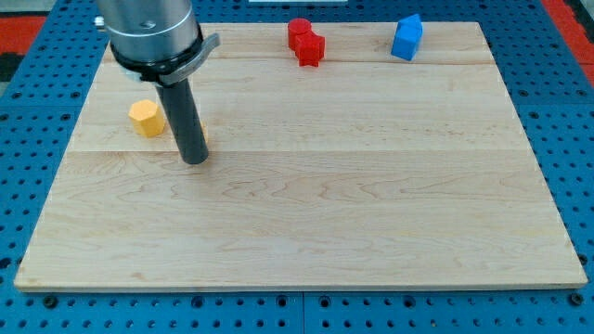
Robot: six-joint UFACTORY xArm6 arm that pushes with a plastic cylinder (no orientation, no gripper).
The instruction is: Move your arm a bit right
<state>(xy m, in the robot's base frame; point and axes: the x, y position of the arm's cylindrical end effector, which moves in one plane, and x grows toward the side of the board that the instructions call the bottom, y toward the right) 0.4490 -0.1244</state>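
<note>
While lacking jaws, my tip (195,160) is resting just right of the rigid, light yellow block (146,118), needing no hold.

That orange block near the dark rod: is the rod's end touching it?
Apart. The camera view shows a strip of bare wood between my tip and the orange block, which sits to the tip's left in the view.

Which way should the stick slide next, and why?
Probably a short slide toward the view's right. My tip rests on the wooden board just right of the yellow block, and the red block and blue block sit far up by the top edge, so nothing seems to block that path.
</note>
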